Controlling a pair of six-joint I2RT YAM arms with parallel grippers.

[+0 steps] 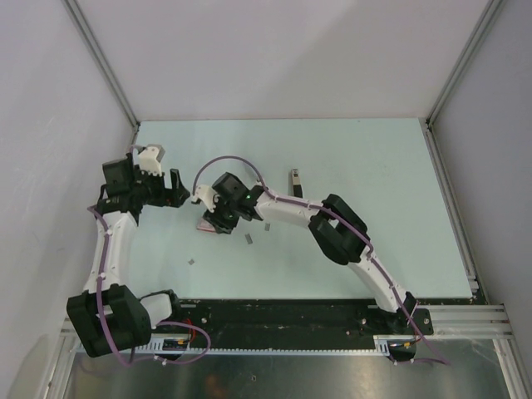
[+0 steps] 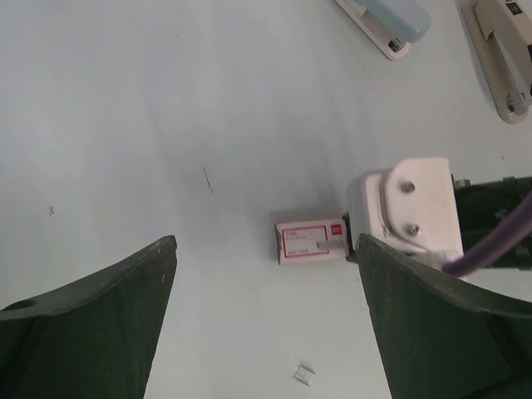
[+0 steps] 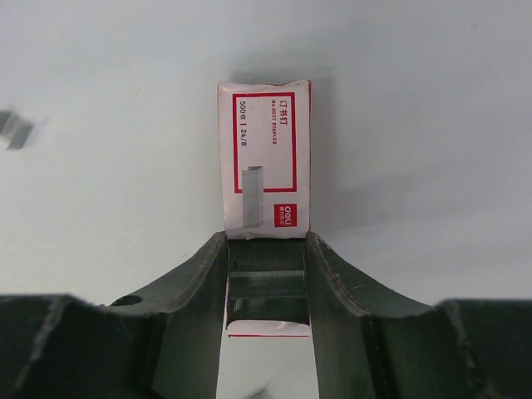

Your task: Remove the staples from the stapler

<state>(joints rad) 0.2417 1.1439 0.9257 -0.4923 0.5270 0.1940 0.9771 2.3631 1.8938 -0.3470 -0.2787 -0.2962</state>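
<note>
pale green desk (image 1: 374, 158). the left hand (image 1: 177, 189) is spread wide and holds nothing, at 9 o'clock from the right hand (image 1: 214, 218). in the left wrist view a light blue plastic stapler (image 2: 391, 23) and a beige stapler (image 2: 501, 50) lie at 1 o'clock, untouched. the right hand is clamped on the open end of a red-and-white cardboard staple box (image 3: 264, 158) lying flat. a small silver staple strip (image 2: 304, 374) sits at its 6 o'clock.

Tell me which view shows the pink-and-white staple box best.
Right wrist: the staple box sits large and centred, label readable, near end between the jaws. Left wrist shows it small, print illegible. Top view: mostly hidden under the right arm.
</note>
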